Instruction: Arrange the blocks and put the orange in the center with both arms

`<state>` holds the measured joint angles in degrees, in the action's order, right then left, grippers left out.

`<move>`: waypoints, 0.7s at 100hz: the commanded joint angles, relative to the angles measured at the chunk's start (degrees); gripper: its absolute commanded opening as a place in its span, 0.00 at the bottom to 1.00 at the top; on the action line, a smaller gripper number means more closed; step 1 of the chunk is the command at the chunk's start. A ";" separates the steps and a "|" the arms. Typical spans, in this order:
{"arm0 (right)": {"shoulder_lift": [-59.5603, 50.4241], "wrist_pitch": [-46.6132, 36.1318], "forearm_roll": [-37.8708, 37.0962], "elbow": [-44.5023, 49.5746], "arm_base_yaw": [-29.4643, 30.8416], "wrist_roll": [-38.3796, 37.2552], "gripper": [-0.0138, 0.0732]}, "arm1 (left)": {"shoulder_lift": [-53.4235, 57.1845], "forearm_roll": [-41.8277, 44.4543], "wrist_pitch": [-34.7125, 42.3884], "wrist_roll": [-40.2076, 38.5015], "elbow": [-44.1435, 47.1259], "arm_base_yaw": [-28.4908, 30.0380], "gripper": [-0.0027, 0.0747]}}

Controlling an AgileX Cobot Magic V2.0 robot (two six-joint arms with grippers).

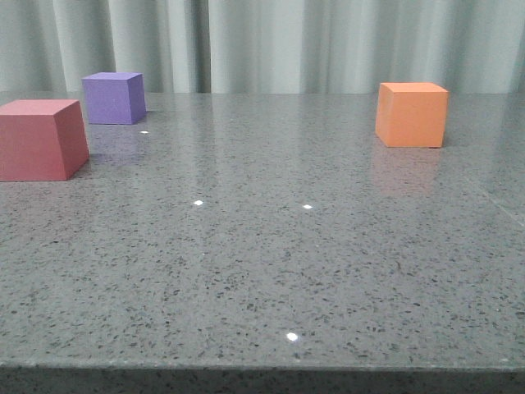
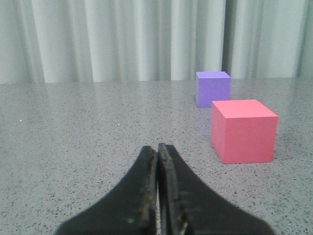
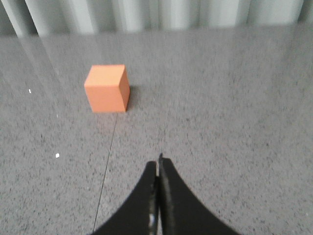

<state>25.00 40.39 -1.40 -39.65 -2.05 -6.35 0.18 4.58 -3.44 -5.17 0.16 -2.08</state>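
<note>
The red-pink cube [image 1: 41,139] sits at the table's left edge, with the purple cube [image 1: 114,98] behind it to the right. The orange cube [image 1: 412,114] stands alone at the far right. No gripper shows in the front view. My left gripper [image 2: 159,148] is shut and empty, low over the table; the red-pink cube [image 2: 243,130] and the purple cube [image 2: 212,88] lie ahead of it. My right gripper [image 3: 159,162] is shut and empty, with the orange cube [image 3: 107,88] some way ahead of it.
The grey speckled table [image 1: 262,271] ends at a front edge near the camera. A pale pleated curtain [image 1: 271,41] hangs behind the table. A thin seam line [image 3: 105,176] runs across the tabletop in the right wrist view.
</note>
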 commanded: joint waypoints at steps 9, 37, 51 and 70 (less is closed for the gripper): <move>11.23 3.03 -0.07 -11.08 0.38 0.43 0.08 | 2.11 -0.16 4.65 -0.67 2.42 0.10 0.01; 19.05 3.35 -0.07 -12.37 0.38 0.43 0.09 | 2.11 -0.16 4.65 -0.67 2.42 0.10 0.01; 20.54 5.44 -0.07 -12.37 0.38 0.43 0.35 | 2.11 -0.16 4.65 -0.67 2.42 0.10 0.01; 20.54 5.99 -0.07 -12.37 0.38 0.43 0.93 | 2.11 -0.16 4.65 -0.67 2.42 0.10 0.01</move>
<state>45.52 49.45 -1.27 -49.91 -2.05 -6.35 0.18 4.58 -3.44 -5.17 0.16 -2.08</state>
